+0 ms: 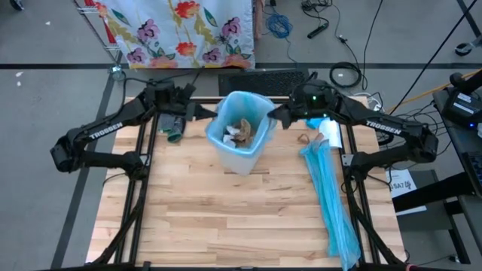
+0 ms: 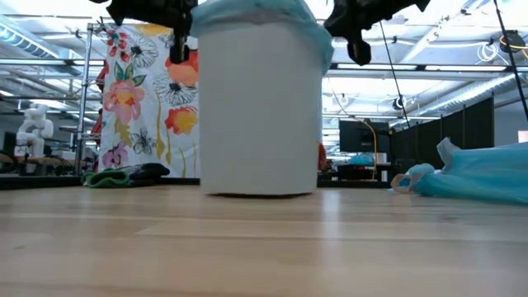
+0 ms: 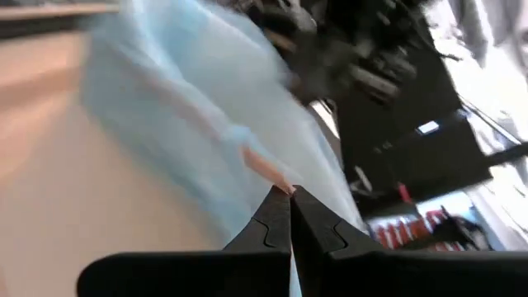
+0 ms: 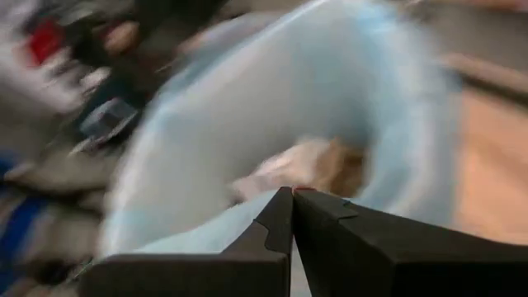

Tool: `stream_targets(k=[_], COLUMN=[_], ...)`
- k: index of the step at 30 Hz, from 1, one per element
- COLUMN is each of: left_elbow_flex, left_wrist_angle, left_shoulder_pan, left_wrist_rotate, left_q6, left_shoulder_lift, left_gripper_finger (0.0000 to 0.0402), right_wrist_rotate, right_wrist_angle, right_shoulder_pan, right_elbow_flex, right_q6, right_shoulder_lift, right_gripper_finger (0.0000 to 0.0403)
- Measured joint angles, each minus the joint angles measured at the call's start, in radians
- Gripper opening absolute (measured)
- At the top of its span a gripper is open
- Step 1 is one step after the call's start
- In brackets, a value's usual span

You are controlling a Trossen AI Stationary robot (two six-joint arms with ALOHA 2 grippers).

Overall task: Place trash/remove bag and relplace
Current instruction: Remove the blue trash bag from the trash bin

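Left gripper (image 1: 202, 113) and right gripper (image 1: 277, 117) are sitting closed at opposite sides of the bin's blue bag (image 1: 260, 105) rim, apparently pinching it. Trash (image 1: 239, 132) is lying inside; blue sheets (image 1: 331, 196) are lying on the wooden table (image 1: 226, 218).

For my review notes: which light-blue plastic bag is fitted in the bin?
The bag lining the white bin, holding the trash, between both shut claws. The other blue bags lie flat on the table's right side.

A light wooden table (image 1: 226, 218) carries a white bin (image 1: 242, 134) lined with a pale blue bag near its far edge. A green and black cloth (image 1: 172, 126) lies to the bin's left, and long light-blue plastic sheets (image 1: 331, 196) stretch along the table's right side.
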Motion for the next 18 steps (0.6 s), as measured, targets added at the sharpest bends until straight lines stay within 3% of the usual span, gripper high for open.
stream_targets(k=[2,5,7,9,12,16,18], left_elbow_flex=[0.0,0.0,0.0,0.0,0.0,0.0,0.0], left_wrist_angle=[0.014,-0.002,-0.007,0.012,-0.008,-0.003,0.007], left_shoulder_pan=[-0.033,-0.064,-0.063,-0.064,-0.089,-0.101,-0.118], left_wrist_rotate=[0.031,-0.009,-0.062,-0.047,-0.011,-0.067,-0.09], left_q6=[-0.001,0.029,0.03,0.024,0.027,0.024,0.028], left_shoulder_lift=[-0.001,-0.001,-0.001,-0.001,0.0,-0.001,-0.001], left_gripper_finger=[0.0,0.0,0.0,0.0,0.0,0.0,0.0], right_wrist_rotate=[0.013,-0.128,-0.077,-0.026,-0.118,-0.005,-0.085], right_wrist_angle=[0.016,0.082,0.088,0.094,0.149,0.124,0.152], right_shoulder_pan=[-0.007,0.005,0.021,0.021,0.022,0.027,0.024], right_elbow_flex=[0.0,0.0,0.0,0.0,0.0,0.0,0.0], right_q6=[0.008,-0.007,0.001,0.01,0.0,0.018,0.005], right_shoulder_lift=[0.008,0.015,0.011,0.009,0.013,0.015,0.023], right_gripper_finger=[0.0,0.0,0.0,0.0,0.0,0.0,0.0])
